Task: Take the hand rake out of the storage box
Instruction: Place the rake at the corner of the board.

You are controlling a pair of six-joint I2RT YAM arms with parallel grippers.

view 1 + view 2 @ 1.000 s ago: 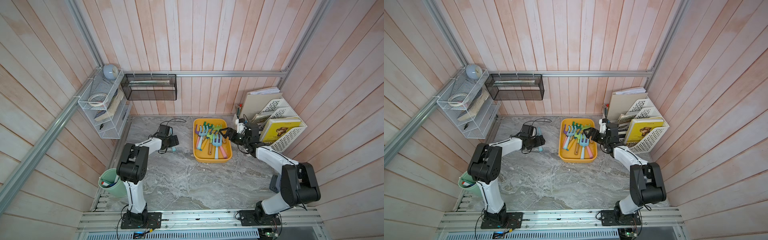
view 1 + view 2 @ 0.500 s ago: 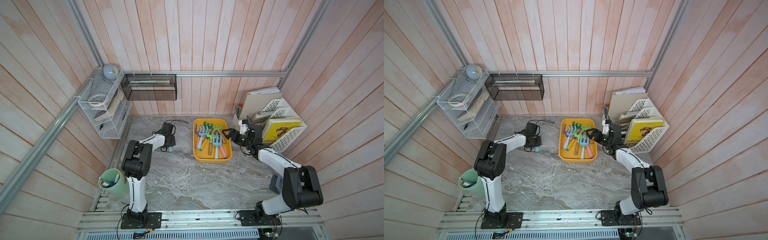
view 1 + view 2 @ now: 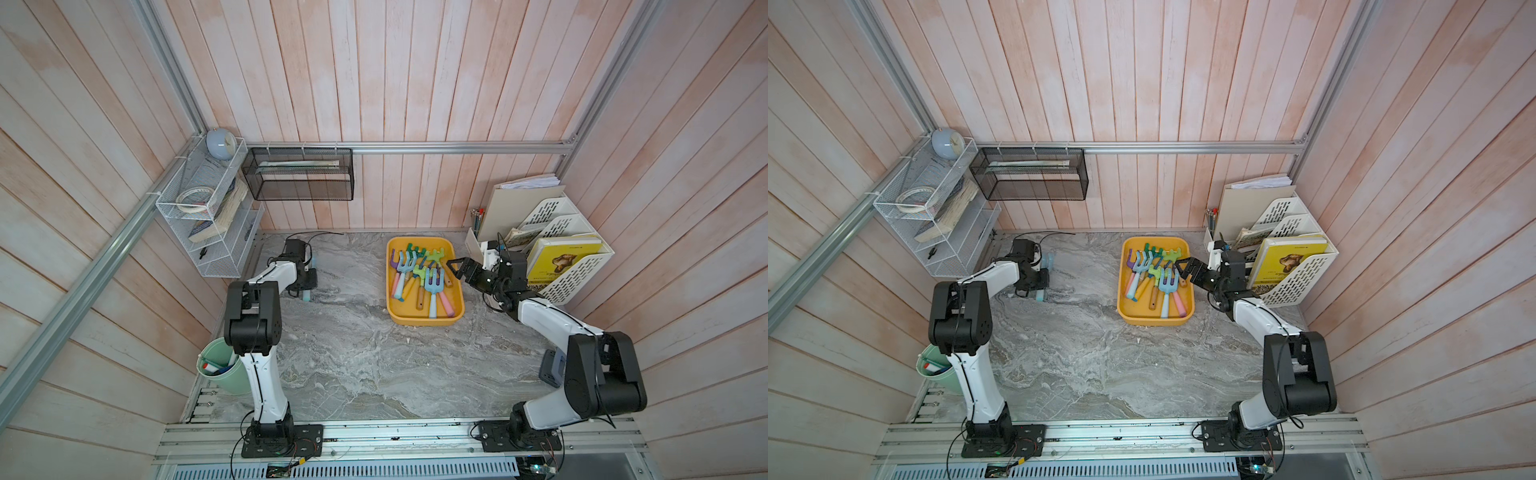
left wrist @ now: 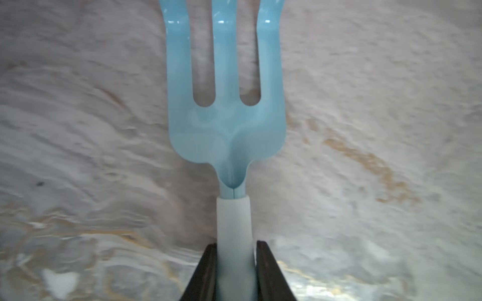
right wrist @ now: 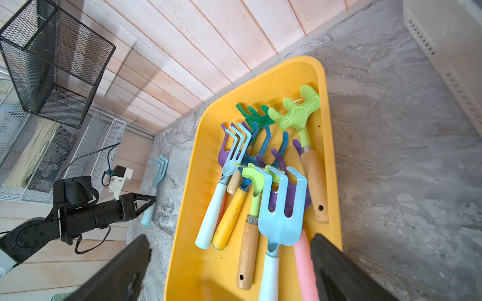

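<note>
Left wrist view is showing my left jaws clenching the pale handle of a light blue hand rake, one jaw on each side, with the tines pointing away from me over the counter. That rake is lying outside the storage box and well apart from it, near the counter's left edge toward the back left corner. My right jaws are standing wide and gripping nothing. They are hovering just over the box's right rim, above the other rakes heaped inside. The box is sitting close to the counter's back edge, right of the middle.

I am judging the step in hand to be the left side carrying its rake left over the counter to set it down, while the right side waits. I should be lowering the held rake onto the counter, keeping it clear of the box. Then I should be opening my left jaws and lifting straight up, so they are not dragging the rake along.

In the left wrist view the tine tips are running off the frame and the handle's end is vanishing behind my jaws, so I cannot tell how deep the grip is sitting. In both top views my wrist is covering the left jaws. In the right wrist view the nearest handles are being cut off, and a purple tool is lying mostly buried.
</note>
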